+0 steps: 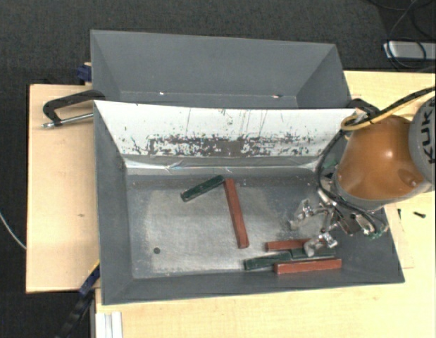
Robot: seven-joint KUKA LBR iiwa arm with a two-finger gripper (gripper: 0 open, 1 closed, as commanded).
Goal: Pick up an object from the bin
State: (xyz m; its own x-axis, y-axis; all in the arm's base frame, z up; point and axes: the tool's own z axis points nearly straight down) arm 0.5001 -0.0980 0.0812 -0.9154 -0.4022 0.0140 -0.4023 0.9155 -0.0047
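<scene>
Though hanging low at the right side of the grey bin [110, 210], holds nothing yet: speaking here of the gripper [310, 229], spread wide, with only bare bin floor in the gap. Just beside it, toward the near wall, look for a short red-brown stick [287, 245], very close to the lower fingertip, maybe touching, hard to tell. A little further out, find a dark green stick [263, 263] and a longer red stick [310, 265], lying flat along the near wall and seeming to touch each other. Over to the left, in the middle of the floor, spot a long red stick [237, 213] with another dark green stick [202, 189] by its top end. Going by all this: nothing gripped, nothing lifted. Left to do: close round one stick, most likely the short red-brown one as the nearest, squeeze tight, then lift it clear of the bin. Looks like the reaching part done and the grabbing part not begun.
</scene>
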